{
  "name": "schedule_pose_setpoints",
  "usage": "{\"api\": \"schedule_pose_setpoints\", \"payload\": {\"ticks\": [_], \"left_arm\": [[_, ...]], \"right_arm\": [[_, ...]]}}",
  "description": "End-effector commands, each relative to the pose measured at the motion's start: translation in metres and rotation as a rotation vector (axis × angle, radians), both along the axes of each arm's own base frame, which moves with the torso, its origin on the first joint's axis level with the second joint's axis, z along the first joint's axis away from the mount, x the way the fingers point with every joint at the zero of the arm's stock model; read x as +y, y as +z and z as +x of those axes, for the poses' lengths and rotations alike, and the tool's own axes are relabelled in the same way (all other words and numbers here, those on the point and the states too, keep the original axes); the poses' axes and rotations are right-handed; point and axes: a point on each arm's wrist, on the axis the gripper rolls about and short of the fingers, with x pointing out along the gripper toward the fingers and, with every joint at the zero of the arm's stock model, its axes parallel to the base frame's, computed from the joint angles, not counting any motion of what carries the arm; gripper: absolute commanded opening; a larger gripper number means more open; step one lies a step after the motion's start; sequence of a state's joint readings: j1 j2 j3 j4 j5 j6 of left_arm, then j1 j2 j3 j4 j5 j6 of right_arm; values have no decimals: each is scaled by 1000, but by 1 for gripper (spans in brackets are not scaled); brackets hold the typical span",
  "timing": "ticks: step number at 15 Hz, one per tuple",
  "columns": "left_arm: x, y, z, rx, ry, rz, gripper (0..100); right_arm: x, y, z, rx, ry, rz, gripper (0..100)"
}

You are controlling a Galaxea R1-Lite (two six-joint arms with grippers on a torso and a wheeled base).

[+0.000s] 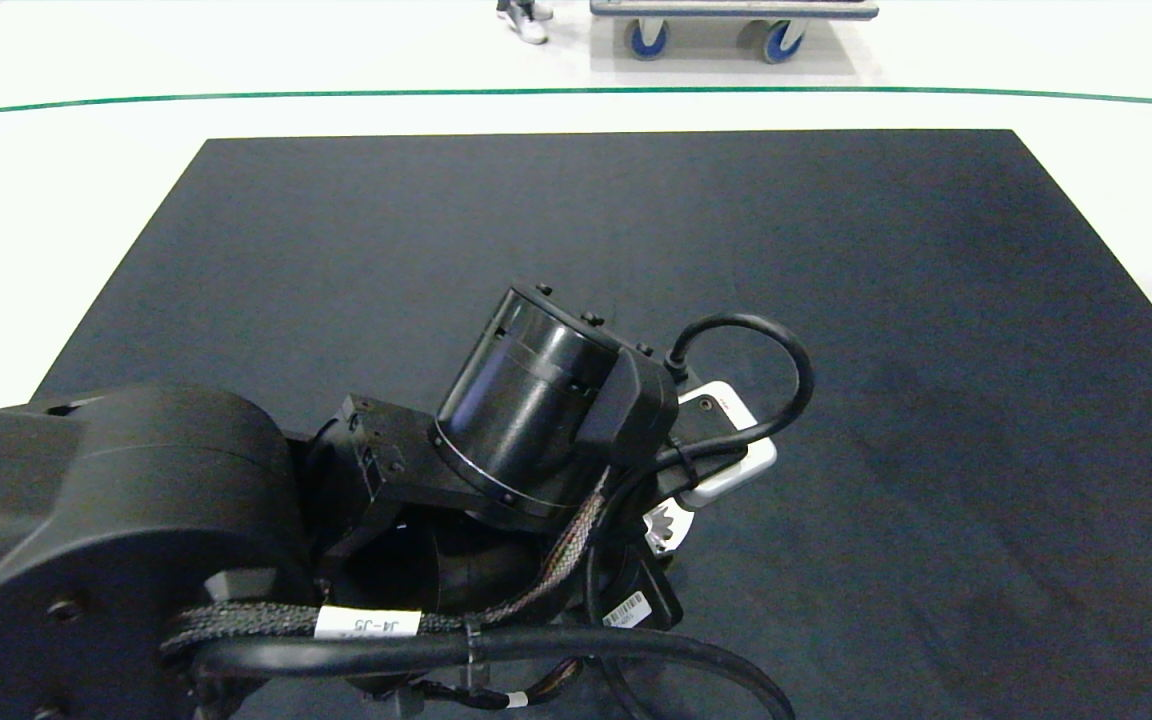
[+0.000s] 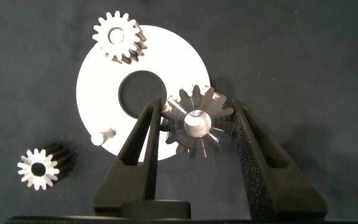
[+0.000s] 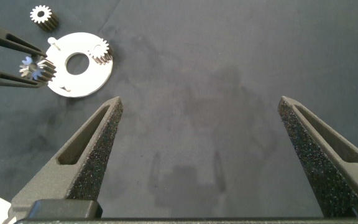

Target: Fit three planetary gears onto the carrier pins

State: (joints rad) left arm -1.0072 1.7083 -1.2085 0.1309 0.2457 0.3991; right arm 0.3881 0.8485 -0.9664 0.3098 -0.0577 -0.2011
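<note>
One gear (image 2: 120, 37) of three already sat on its pin, at about 11 o'clock on the white disc (image 2: 98, 81) in the left wrist view. A second gear (image 2: 197, 121) was clamped between the fingers of the left gripper (image 2: 194, 134), held over the disc's rim at about 4 o'clock. Whether it had met a pin underneath could not be told, since the gear hid that spot. A third gear (image 2: 41, 167) lay face up on the dark mat (image 2: 316, 56), off the disc toward 8 o'clock and apart from it. One bare pin (image 2: 102, 134) stood at the disc's 7 o'clock edge (the nearest free place for the loose gear).

Judged from this, about a third of the job was finished, one gear was being placed, and one was left to fetch.

The right gripper (image 3: 201, 134) hovered well away from the disc with its fingers spread wide and nothing between them, over bare mat.

In the head view, the left arm (image 1: 136, 540) covered the work at 6 o'clock, with only a few gear teeth peeping out. The mat stretched clear toward 12 and 3 o'clock, so there was ample room on those sides. Beyond the table, a shoe (image 1: 526, 20) and a cart (image 1: 726, 15) showed at 12 o'clock, well apart from the work.
</note>
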Motion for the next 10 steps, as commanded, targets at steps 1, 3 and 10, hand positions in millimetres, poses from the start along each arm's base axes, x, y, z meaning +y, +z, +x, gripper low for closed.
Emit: {"api": "schedule_pose_setpoints", "payload": {"ticks": [1,3,10], "left_arm": [[-6,-6,2,7,-6,21,22],[-8,-10,4,12,-4,33,22],[-18,-17,8,17,-13,48,22]], "right_arm": [[0,0,1,4,1,-3,100],[0,0,1,4,1,-3,100],[0,0,1,5,0,-4,100]]}}
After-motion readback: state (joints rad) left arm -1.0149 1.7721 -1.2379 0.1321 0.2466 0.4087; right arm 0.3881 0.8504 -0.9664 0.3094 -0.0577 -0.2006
